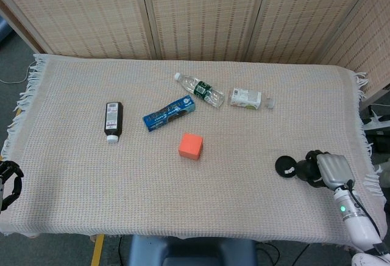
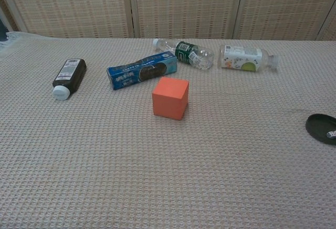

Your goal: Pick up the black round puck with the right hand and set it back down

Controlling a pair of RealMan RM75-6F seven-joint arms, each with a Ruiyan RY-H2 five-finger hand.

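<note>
Flat black round puck (image 1: pixel 284 166) lies on woven counter (image 1: pixel 73 156), lower right; right hand (image 1: pixel 326 169), head view only, holding a black domed cover beside it.

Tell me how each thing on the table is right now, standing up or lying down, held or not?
Black round puck: flat on the woven cloth, not held.
Right hand: beside the puck, holding a black domed cover.
Left hand: at the table edge, off the cloth.
Orange cube: resting flat.
Blue cookie box: lying on its side.
Dark brown bottle: lying down, capped.
Clear water bottle: lying down.
White-labelled bottle: lying down.
</note>
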